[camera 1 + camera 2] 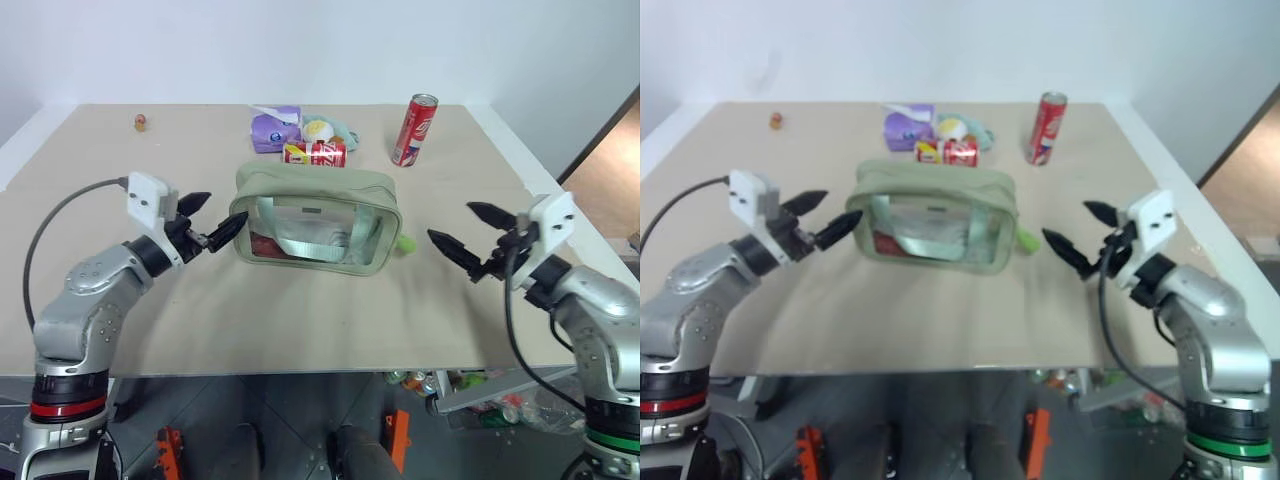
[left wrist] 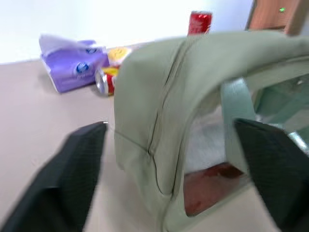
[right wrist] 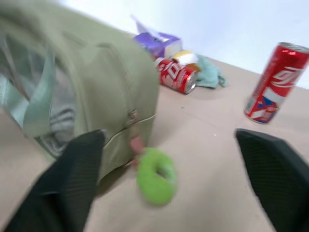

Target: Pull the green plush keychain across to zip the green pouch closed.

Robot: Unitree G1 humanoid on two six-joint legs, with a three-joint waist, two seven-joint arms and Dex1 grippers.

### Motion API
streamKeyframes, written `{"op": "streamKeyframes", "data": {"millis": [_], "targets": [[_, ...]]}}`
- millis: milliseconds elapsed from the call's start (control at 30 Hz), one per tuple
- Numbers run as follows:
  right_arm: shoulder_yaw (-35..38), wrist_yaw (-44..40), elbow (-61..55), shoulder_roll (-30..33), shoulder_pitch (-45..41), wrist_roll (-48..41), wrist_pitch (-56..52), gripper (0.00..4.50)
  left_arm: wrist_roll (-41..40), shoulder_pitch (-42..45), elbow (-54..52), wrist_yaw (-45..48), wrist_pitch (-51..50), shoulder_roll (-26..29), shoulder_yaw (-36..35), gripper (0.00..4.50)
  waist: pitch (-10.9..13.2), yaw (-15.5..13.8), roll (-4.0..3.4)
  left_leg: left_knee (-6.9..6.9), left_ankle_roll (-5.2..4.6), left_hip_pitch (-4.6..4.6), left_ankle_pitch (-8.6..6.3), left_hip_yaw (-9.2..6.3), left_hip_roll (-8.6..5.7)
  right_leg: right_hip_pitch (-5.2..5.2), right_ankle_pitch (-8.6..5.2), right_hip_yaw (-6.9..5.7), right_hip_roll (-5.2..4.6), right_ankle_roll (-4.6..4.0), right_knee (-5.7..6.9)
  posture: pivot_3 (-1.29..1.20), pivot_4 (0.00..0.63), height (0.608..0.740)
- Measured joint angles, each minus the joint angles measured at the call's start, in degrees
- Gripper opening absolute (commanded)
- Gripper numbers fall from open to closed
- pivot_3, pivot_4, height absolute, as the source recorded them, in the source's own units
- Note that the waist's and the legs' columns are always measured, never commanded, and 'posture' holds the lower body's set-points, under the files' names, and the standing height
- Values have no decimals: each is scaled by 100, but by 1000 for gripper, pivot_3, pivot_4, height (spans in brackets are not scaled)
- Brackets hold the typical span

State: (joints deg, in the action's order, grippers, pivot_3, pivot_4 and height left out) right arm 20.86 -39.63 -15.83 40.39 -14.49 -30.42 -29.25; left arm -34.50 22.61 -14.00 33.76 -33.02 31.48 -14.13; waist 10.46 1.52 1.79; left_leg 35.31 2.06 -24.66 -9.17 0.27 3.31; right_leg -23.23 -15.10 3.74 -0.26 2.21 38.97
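Observation:
The green pouch [image 1: 315, 190] stands in the middle of the table, its clear side panel and strap handle facing me. The green plush keychain [image 1: 405, 241] lies on the table at the pouch's right end; in the right wrist view the keychain [image 3: 156, 175] hangs from that end by a small pink link. My left gripper [image 1: 212, 218] is open beside the pouch's left end, with nothing between its fingers. My right gripper [image 1: 452, 224] is open a short way right of the keychain, apart from it and holding nothing.
Behind the pouch lie a purple packet [image 1: 276, 128], a pastel plush toy [image 1: 325, 130] and a red can on its side [image 1: 315, 153]. Another red can [image 1: 415, 130] stands upright at the back right. A small object [image 1: 140, 122] sits far back left.

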Motion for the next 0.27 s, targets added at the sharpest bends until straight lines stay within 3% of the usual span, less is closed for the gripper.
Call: {"op": "streamKeyframes", "data": {"millis": [133,267], "targets": [[364,-204,-195,507,220,-439,-520,4425,-174,-122,-7,50,-89,319,-396,4434,0,-1,1,-3,-3,-1,-2,-1,1,-1,-6,-1,0,-3,0,0,150,740],[359,-411,-557,622,932,-580,-755,4425,291,-737,-11,23,23,578,-405,4434,0,-3,1,-6,-8,1,-12,0,2,-2,-17,-1,-1,-7,0,0,150,740]]}}
